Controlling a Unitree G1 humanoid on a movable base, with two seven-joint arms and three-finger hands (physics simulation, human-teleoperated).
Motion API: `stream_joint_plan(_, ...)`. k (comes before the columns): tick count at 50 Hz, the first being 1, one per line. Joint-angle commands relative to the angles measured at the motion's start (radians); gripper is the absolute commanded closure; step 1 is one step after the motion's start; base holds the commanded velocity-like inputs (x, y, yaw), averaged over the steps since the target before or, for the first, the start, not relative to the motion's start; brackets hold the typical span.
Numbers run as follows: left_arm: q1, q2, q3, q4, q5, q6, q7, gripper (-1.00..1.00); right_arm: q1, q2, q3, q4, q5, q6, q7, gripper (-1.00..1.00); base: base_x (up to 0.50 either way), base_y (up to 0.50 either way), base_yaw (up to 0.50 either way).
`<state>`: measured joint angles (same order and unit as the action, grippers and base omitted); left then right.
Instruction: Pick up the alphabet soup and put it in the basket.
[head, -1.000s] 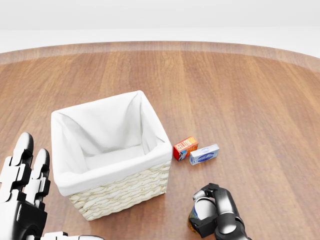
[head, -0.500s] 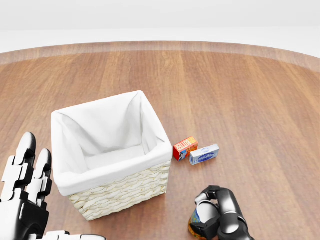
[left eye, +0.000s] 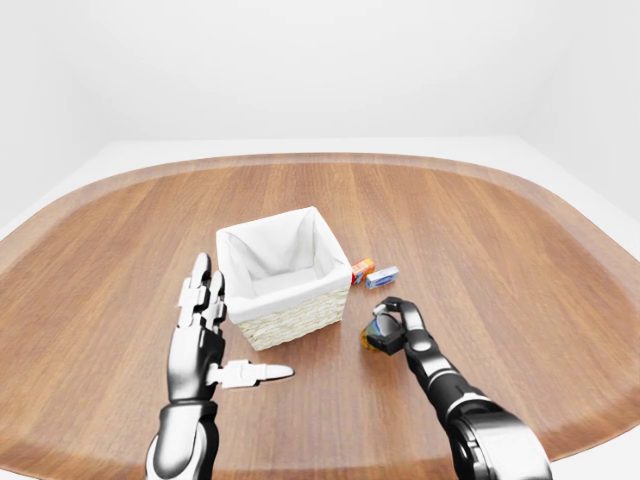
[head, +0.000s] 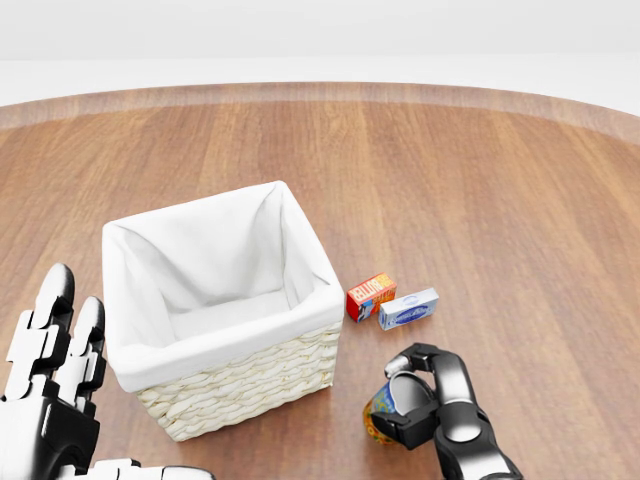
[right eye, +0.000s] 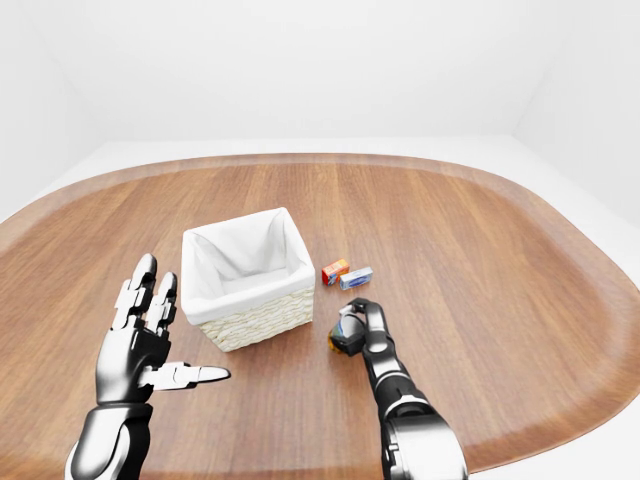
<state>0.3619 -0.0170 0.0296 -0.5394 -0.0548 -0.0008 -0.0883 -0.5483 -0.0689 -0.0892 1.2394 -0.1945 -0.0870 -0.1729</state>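
While a second ago the alphabet soup (head: 384, 418) sat lower in the head view, it now shows higher, nearer the basket (head: 240, 385), with the right hand (head: 428, 402) curled tight around it; the left hand (left eye: 205, 330) stays spread beside the basket; the round wooden table (left eye: 520, 260) stands in a plain white room; two small boxes (head: 392, 302) lie unchanged.

Right hand (head: 412, 408) with alphabet soup (head: 382, 418) gripped now higher in head view, shifted left toward basket (head: 245, 384).
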Motion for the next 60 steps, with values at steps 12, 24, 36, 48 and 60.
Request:
stream_joint_plan(12,0.001,-0.001,0.000,0.002,0.002,-0.002,-0.001,-1.00,0.076,0.001,0.034,-0.365,0.140,0.000,0.035,1.00,0.00,0.00,0.00)
stream_joint_plan(24,0.003,0.000,-0.001,-0.002,0.000,-0.002,-0.001,-1.00,0.135,0.008,0.041,-0.601,0.132,0.000,0.045,1.00,0.00,0.00,0.00)
stream_joint_plan(36,0.007,-0.002,0.003,-0.011,-0.002,-0.001,-0.003,-1.00,0.226,0.006,0.042,-0.874,0.111,0.055,0.063,1.00,0.00,0.00,0.00)
stream_joint_plan(48,0.012,-0.001,-0.002,-0.018,-0.002,0.000,-0.001,-1.00,0.387,0.019,0.031,-1.353,0.119,0.174,0.120,1.00,0.00,0.00,0.00)
stream_joint_plan(60,0.012,-0.001,0.000,-0.018,-0.004,0.000,-0.003,-1.00,0.406,0.030,0.042,-1.420,0.110,0.174,0.127,1.00,0.00,0.00,0.00)
